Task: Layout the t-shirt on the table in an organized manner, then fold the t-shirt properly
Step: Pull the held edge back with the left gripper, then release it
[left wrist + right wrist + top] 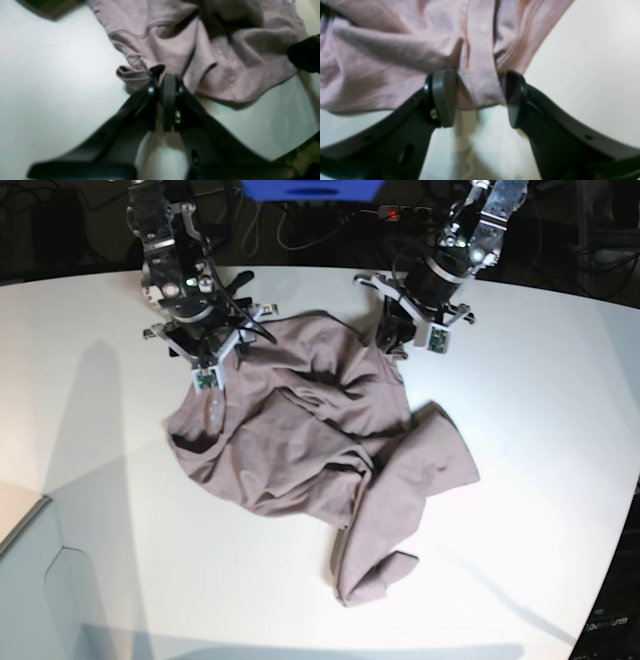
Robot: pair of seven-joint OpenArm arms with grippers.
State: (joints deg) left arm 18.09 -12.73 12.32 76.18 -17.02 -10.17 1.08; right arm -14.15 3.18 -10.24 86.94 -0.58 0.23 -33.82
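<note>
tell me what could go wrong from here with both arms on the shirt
1. The left gripper pinches only a small bunched tip of the t-shirt, so the cloth could slip out when pulled.
2. The right gripper is open around a hem fold; closing might catch several layers.
3. The shirt lies crumpled on the table, so pulling may tighten folds rather than spread it.

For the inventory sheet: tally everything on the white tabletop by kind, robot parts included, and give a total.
T-shirts: 1, the mauve t-shirt, crumpled on the table.
Grippers: 2, the left gripper with jaws shut on a fold of the shirt's edge, the right gripper with jaws open astride the hem.
Total: 3
</note>
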